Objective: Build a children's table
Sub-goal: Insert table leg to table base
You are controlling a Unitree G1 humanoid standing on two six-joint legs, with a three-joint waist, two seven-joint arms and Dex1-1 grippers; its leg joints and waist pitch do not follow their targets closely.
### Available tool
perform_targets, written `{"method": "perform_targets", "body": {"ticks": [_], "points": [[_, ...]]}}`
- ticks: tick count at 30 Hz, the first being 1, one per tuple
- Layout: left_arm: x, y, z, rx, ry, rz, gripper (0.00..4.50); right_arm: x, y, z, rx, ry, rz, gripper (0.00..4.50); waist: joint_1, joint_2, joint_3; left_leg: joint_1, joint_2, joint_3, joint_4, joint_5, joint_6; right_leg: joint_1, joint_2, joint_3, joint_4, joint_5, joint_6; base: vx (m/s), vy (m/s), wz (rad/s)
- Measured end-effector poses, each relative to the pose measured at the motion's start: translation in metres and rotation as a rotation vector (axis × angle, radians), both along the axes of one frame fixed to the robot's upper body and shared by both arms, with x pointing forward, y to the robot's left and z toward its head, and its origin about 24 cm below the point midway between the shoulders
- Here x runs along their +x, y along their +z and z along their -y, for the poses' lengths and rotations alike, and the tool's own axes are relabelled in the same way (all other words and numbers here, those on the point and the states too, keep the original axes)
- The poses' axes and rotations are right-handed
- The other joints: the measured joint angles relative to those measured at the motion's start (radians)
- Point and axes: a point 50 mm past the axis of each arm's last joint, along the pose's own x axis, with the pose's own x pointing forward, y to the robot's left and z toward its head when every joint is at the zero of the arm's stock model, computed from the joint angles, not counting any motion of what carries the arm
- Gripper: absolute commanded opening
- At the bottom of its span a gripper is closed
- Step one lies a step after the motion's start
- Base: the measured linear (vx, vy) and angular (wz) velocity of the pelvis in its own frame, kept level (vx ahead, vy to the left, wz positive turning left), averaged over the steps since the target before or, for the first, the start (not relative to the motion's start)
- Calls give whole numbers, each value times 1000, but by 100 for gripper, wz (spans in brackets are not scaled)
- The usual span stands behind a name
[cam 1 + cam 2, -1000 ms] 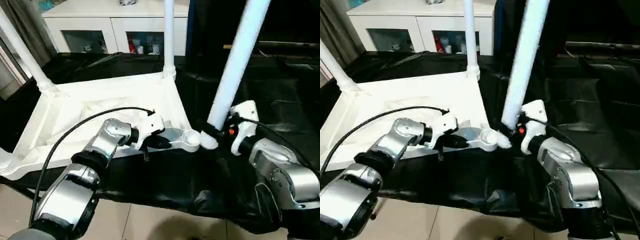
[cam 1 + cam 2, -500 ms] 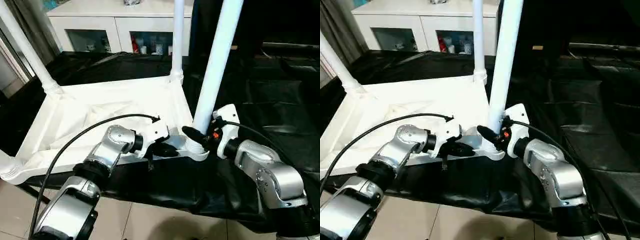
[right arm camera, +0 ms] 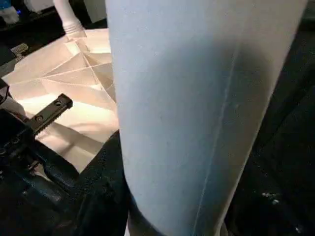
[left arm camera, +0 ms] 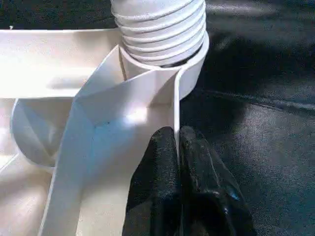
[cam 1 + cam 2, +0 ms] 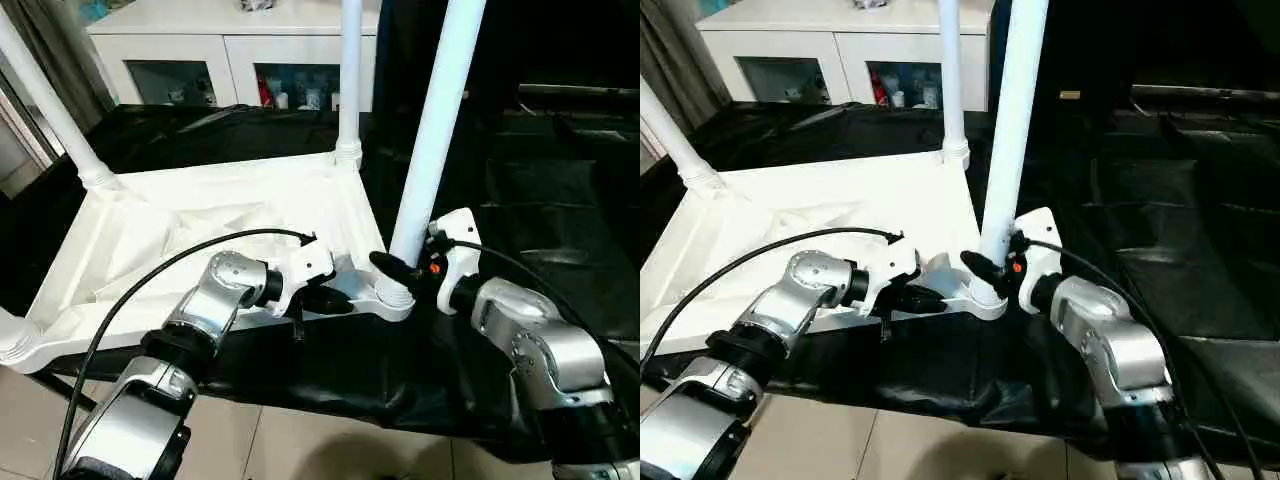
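Note:
The children's table top lies upside down on a black sheet, ribbed side up. White legs stand in its far left and far right corners. A fourth leg stands nearly upright with its threaded end in the near right corner socket. My right gripper is shut on this leg just above the socket. My left gripper is shut on the thin rim wall of the table top, right beside that socket.
A white glass-door cabinet stands behind the work. The black sheet stretches to the right of the table top. Another leg base shows at the near left corner. Pale floor tiles lie below the front edge.
The leg in my right gripper has swung from a lean beside the socket to nearly upright in it. My left gripper has kept its pinch on the rim. The camera shifted slightly.

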Motion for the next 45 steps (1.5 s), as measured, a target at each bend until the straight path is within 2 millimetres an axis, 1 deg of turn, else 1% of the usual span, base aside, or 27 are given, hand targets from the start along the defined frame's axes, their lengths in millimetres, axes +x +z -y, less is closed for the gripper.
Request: {"method": "perform_targets", "body": {"ticks": [8, 16, 19, 25, 32, 36, 41, 45], "points": [[0, -1, -2, 4, 9, 1, 0, 3, -2, 0, 28, 14, -17, 193, -3, -2, -1, 1, 0, 0, 0, 0, 0, 0, 0, 0, 0, 1, -1, 0, 0, 0], [0, -1, -1, 2, 13, 7, 0, -2, -10, 3, 108, -29, -1, 193, 0, -2, -1, 1, 0, 0, 0, 0, 0, 0, 0, 0, 0, 1, -1, 0, 0, 0], [0, -1, -1, 3, 13, 7, 0, -6, -17, 3, 163, -60, 14, 193, -1, -2, -2, 1, 0, 0, 0, 0, 0, 0, 0, 0, 0, 1, -1, 0, 0, 0], [1, -2, -2, 6, 29, 7, 0, -7, -24, 3, 215, -99, 40, 193, -2, -1, -2, 2, 0, 0, 1, 0, -1, 1, 0, 0, 0, 3, 0, 0, 0, 0], [1, -3, -1, 5, 28, 5, 0, -14, -31, 4, 240, -135, 88, 193, -2, 3, -5, 1, 0, -2, 1, 0, -1, 1, 0, 0, -1, 3, 0, 0, 0, 0], [2, -3, 0, 4, 25, 5, 0, -16, -31, 4, 222, -141, 109, 193, -1, 4, -6, 2, 0, -2, 1, 0, -1, 2, 0, 0, -1, 3, 0, 0, 0, 0], [2, -3, 4, 8, 7, 12, 0, -22, -26, 4, 114, -100, 156, 193, 2, 6, -6, 1, 0, -3, 1, 0, -1, 2, 0, -1, -1, 3, 0, 0, 0, 0], [2, -3, 4, 11, 1, 18, 0, -24, -21, 3, 26, -59, 185, 193, 2, 3, -5, 1, 0, -2, 1, 0, -1, 3, 0, 0, -2, 3, 1, 0, 0, 0]]}}
